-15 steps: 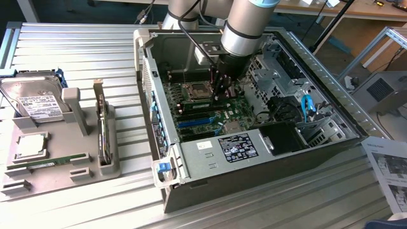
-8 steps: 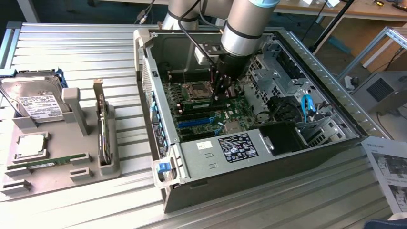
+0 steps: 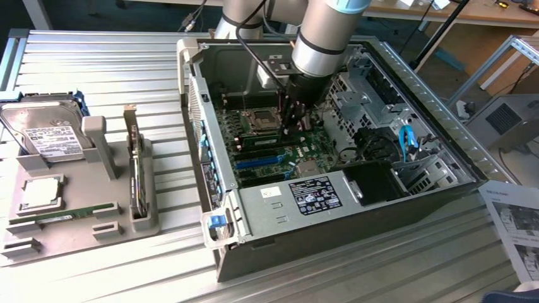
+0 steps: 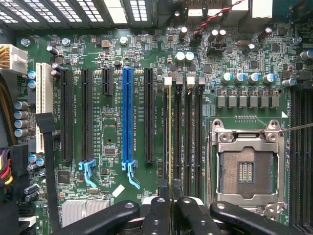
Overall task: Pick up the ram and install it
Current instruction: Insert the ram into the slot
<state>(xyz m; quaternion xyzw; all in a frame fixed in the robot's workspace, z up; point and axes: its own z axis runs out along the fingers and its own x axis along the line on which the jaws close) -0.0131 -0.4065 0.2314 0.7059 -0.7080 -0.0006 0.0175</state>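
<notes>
My gripper (image 3: 292, 129) is down inside the open computer case (image 3: 438, 120), over the motherboard (image 4: 112, 122). Its two dark fingers (image 4: 157, 215) stand close together, shut on the ram (image 4: 169, 142). The ram shows edge-on as a thin green-yellow strip. It lies along the memory slot (image 4: 179, 137) row's outermost slot, the one nearest the long black expansion slot (image 4: 148, 117). The empty processor socket (image 4: 246, 169) sits just beyond the memory slots. I cannot tell whether the ram is pressed fully into the slot.
A grey parts holder (image 3: 118, 237) at the exterior view's left carries a hard drive (image 3: 47, 132), a square silver processor chip (image 3: 40, 192), an upright expansion card (image 3: 135, 170) and another green stick (image 3: 72, 214). Case walls, drive cage (image 3: 370, 95) and cables (image 3: 375, 145) crowd the gripper.
</notes>
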